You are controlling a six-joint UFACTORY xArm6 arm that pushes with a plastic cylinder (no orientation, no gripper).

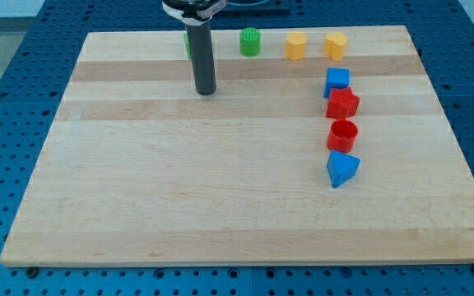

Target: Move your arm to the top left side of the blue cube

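The blue cube (pixel 336 81) sits on the wooden board (pixel 220 181) at the view's upper right, touching a red star-shaped block (pixel 342 104) just below it. My tip (pixel 206 90) rests on the board well to the view's left of the blue cube, at about the same height in the view. The dark rod rises from the tip toward the view's top and partly hides a green block (pixel 188 43) behind it.
A green cylinder (pixel 250 42) and two yellow blocks (pixel 295 45) (pixel 334 45) line the board's top edge. Below the red star are a red cylinder (pixel 343 135) and a blue triangular block (pixel 341 168). A blue pegboard table surrounds the board.
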